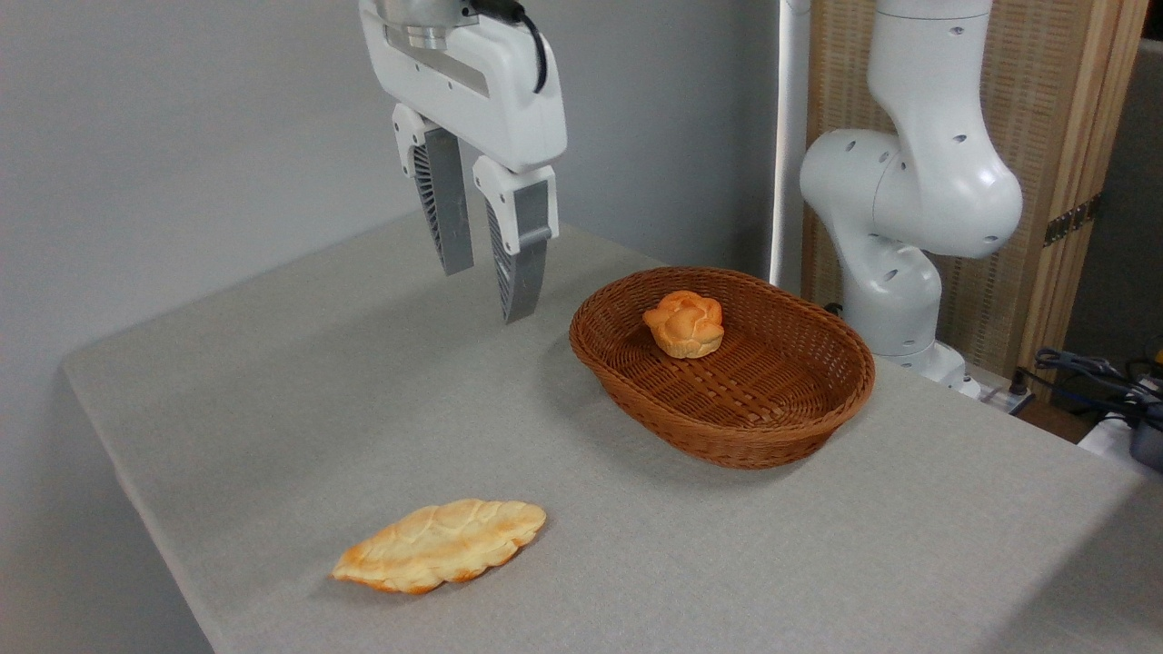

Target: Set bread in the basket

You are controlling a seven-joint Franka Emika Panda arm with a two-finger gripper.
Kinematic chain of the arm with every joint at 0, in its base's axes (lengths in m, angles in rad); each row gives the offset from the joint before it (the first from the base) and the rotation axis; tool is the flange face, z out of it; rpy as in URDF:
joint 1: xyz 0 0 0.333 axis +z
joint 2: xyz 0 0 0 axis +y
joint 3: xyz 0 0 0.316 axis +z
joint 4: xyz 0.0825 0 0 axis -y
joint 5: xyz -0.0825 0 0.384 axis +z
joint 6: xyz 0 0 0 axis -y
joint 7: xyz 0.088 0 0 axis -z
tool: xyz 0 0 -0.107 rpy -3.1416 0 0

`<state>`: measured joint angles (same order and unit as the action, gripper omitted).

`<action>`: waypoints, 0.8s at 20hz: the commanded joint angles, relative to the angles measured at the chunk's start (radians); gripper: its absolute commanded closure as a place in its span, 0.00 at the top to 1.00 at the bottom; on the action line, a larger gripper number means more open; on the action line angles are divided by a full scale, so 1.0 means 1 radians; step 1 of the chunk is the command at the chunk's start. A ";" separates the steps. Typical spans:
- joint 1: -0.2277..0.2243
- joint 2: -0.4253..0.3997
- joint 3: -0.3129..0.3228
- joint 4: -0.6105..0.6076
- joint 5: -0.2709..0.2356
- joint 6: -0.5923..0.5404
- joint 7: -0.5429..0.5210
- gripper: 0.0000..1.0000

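One round bread point(684, 323) is seen inside one wicker basket point(727, 427); one long flat bread point(442, 545) lies apart on the table point(273, 363). The gripper point(489, 291) is held released, grasping nothing.

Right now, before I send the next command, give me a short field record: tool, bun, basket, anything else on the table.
tool: open, nothing between the fingers, hanging above the table left of the basket
bun: inside the basket, toward its back left, upright with the knotted top up
basket: on the table right of centre, holds only the bun
flat bread: on the table near the front edge, outside the basket, clear of the tool
task state: bun is in the basket
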<state>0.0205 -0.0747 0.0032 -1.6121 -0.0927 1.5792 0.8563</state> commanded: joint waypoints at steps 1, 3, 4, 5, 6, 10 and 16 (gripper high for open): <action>0.055 0.047 -0.049 0.060 -0.013 -0.036 -0.057 1.00; 0.055 0.065 -0.063 0.060 -0.012 -0.035 -0.066 1.00; 0.056 0.067 -0.086 0.058 0.002 -0.031 -0.066 1.00; 0.055 0.069 -0.106 0.058 0.034 -0.034 -0.068 1.00; 0.055 0.070 -0.124 0.055 0.062 -0.036 -0.074 1.00; 0.055 0.076 -0.131 0.055 0.068 -0.035 -0.100 1.00; 0.055 0.073 -0.126 0.057 0.070 -0.035 -0.098 1.00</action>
<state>0.0733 -0.0131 -0.1235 -1.5863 -0.0350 1.5749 0.7666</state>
